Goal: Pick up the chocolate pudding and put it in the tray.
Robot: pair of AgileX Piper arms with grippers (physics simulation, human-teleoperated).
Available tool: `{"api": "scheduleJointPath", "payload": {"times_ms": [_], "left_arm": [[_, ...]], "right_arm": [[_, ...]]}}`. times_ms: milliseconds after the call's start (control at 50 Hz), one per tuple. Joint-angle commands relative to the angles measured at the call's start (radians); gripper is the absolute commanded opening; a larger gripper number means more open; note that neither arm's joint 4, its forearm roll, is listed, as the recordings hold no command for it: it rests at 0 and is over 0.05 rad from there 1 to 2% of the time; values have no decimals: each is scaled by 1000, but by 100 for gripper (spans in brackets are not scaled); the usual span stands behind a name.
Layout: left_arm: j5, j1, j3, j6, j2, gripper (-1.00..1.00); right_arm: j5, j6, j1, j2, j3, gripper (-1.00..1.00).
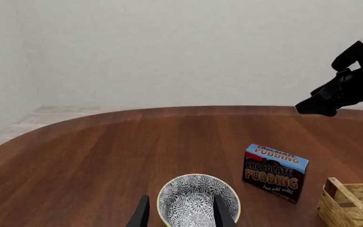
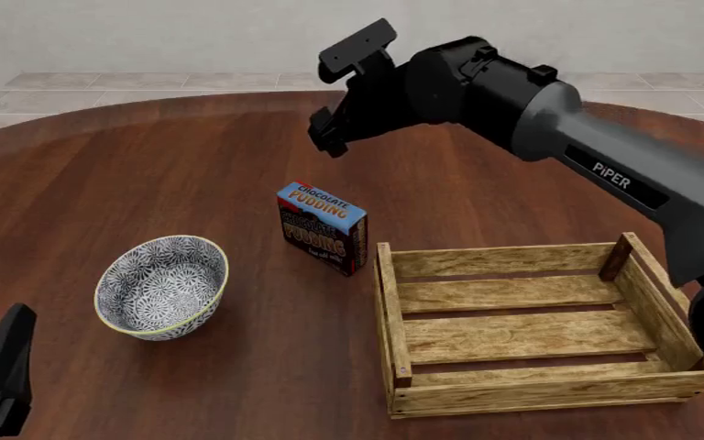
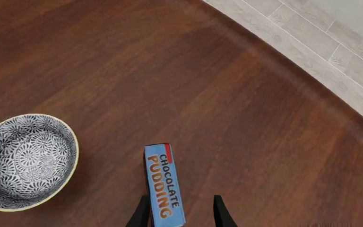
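Tray (image 2: 535, 335) nearest | right end effector (image 2: 327, 124) open, above chocolate pudding (image 2: 323, 227), apart

My right hand (image 2: 327, 128) is black, on a black arm (image 2: 597, 165) lettered in white. The chocolate pudding (image 2: 323, 227) shows a light-blue top and a dark brown front with white and orange-red lettering. The bowl (image 2: 162, 286) is white with a dark blue starburst pattern and a cream rim. The tray (image 2: 517, 261) is pale wood, and the bench (image 2: 144, 174) is reddish-brown woodgrain.
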Motion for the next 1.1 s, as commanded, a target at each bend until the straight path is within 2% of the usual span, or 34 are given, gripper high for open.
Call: {"api": "scheduleJointPath", "payload": {"times_ms": [20, 760, 1100], "left_arm": [[1, -1, 1, 3, 0, 100], [5, -1, -4, 1, 0, 100], [-24, -1, 27, 1, 0, 100]], "right_arm": [[-33, 4, 3, 4, 37, 100], [-21, -30, 11, 37, 46, 100], [-30, -33, 4, 70, 37, 100]]}}
